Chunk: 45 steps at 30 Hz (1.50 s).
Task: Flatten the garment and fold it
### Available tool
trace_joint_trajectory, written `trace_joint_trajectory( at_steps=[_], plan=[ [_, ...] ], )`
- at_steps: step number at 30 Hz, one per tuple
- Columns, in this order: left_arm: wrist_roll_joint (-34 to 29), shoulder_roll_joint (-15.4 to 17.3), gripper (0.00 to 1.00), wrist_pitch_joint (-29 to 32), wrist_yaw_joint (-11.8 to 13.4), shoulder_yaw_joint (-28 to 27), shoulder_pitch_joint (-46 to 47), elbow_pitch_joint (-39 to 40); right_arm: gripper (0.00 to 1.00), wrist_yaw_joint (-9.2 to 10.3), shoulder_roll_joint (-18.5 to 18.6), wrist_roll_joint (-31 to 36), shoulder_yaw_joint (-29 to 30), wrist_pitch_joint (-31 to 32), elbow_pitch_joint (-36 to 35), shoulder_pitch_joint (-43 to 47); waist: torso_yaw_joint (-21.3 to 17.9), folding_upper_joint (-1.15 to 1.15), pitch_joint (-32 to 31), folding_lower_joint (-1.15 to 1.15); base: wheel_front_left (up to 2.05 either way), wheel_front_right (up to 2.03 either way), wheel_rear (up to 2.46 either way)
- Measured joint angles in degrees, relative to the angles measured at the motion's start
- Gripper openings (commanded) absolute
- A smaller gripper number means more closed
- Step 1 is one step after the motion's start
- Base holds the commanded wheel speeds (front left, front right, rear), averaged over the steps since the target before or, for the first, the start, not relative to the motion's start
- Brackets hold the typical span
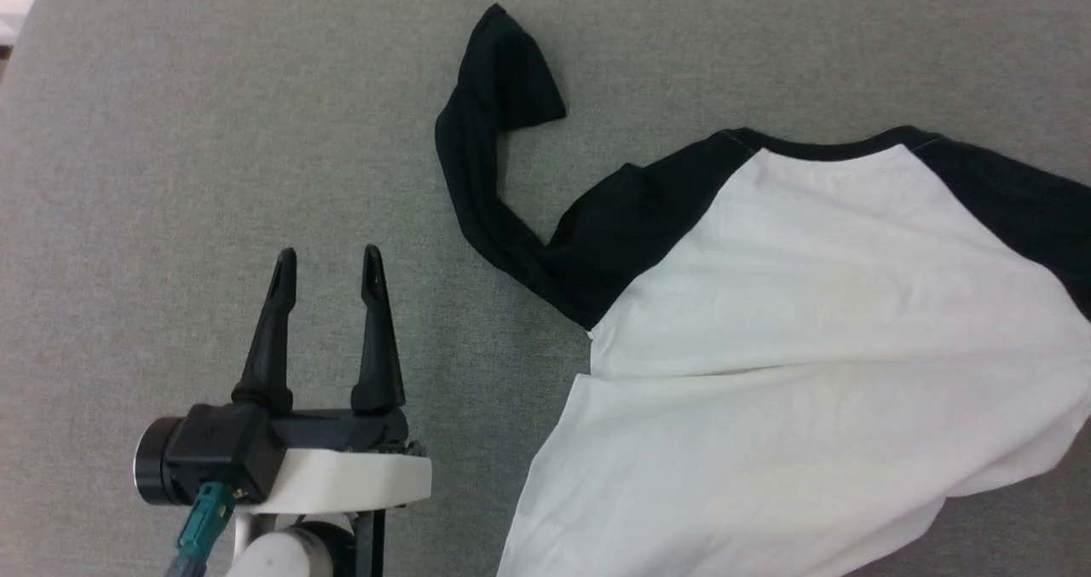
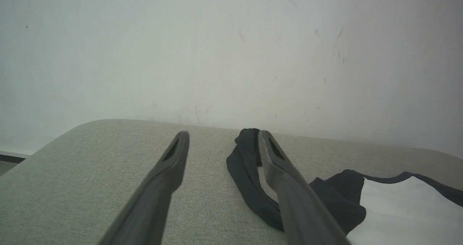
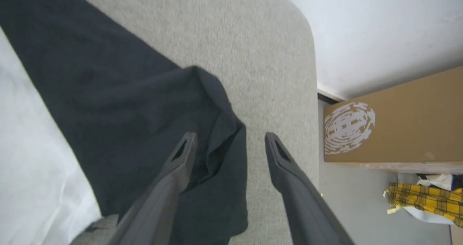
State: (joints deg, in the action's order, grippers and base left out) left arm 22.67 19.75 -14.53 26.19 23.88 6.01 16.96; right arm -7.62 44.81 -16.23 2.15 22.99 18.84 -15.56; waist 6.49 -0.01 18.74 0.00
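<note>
Flattening step: shirt (image 1: 810, 347) lying at 3 o'clock on table (image 1: 170, 91), twisted sleeve (image 1: 486, 159) curling toward 12. Left gripper (image 1: 330, 257) hovering at 7, fingers wide, empty. Right gripper (image 3: 230, 136) spreading wide over other sleeve (image 3: 108, 93), gripping nothing. Next probably needing left pinching the twisted sleeve, pulling straight. Hem and other sleeve running off head view

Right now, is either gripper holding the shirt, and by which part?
Nothing is held. The left gripper is open beside the garment; the right gripper is open over its black sleeve.
</note>
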Motion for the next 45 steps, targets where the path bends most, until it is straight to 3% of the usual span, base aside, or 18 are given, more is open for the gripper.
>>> trace_joint_trajectory(
  at_steps=[6,12,16,20,24,27,32,36,39,45],
  plan=[
    [0.76,0.71,1.0,0.52,-0.01,-0.15,-1.05,-0.13,1.0,0.01,-6.81,0.99,7.94,-8.35,-8.55,0.46,-1.25,0.0,-3.48,-0.01,0.0,0.0,0.0],
    [1.07,1.29,1.0,0.74,0.0,0.05,-2.62,0.47,1.0,0.01,-21.93,4.1,14.46,-15.06,-24.59,8.7,-3.5,0.0,-5.75,-0.01,0.0,0.0,0.0],
    [1.24,1.07,1.0,1.21,-0.43,0.7,-2.57,0.67,1.0,0.01,-31.96,5.66,14.73,-17.67,-32.05,14.47,-5.08,0.0,-6.22,-0.01,0.0,0.0,0.0],
    [0.81,2.14,1.0,3.55,-2.86,2.07,1.08,0.13,1.0,0.01,-37.31,6.97,14.4,-18.6,-36.24,17.92,-6.19,0.0,-5.61,-0.01,0.0,0.0,0.0],
    [-1.4,3.72,1.0,9.94,-7.9,5.53,11.89,-1.67,1.0,0.01,-38.45,7.78,14.25,-18.73,-38.78,18.18,-6.67,0.0,-3.97,0.0,0.0,0.0,0.0],
    [-1.83,3.82,1.0,17.91,-13.17,8.5,22.29,-5.13,1.0,0.01,-38.49,8.03,13.68,-18.96,-39.78,17.66,-6.96,0.0,-2.38,0.0,0.0,0.0,0.0],
    [0.0,2.91,1.0,30.87,-22.59,12.07,39.25,-14.75,1.0,0.01,-37.68,7.6,10.84,-18.89,-39.96,15.1,-7.52,0.01,0.75,0.01,0.0,0.0,0.0],
    [2.52,2.11,1.0,39.22,-28.29,14.3,47.13,-22.94,1.0,0.01,-36.9,6.95,8.46,-18.75,-38.57,12.93,-8.42,0.0,3.29,0.01,0.0,0.0,0.0],
    [5.04,1.35,1.0,44.46,-30.23,15.55,49.14,-27.32,1.0,0.01,-36.53,6.41,7.61,-19.25,-37.29,11.62,-9.37,0.0,5.02,0.01,0.0,0.0,0.0],
    [8.86,-0.46,1.0,51.33,-30.94,16.84,49.66,-31.47,1.0,0.01,-36.43,5.71,6.67,-20.18,-34.83,10.94,-11.66,0.0,7.79,0.01,0.0,0.0,0.0]
  ],
)
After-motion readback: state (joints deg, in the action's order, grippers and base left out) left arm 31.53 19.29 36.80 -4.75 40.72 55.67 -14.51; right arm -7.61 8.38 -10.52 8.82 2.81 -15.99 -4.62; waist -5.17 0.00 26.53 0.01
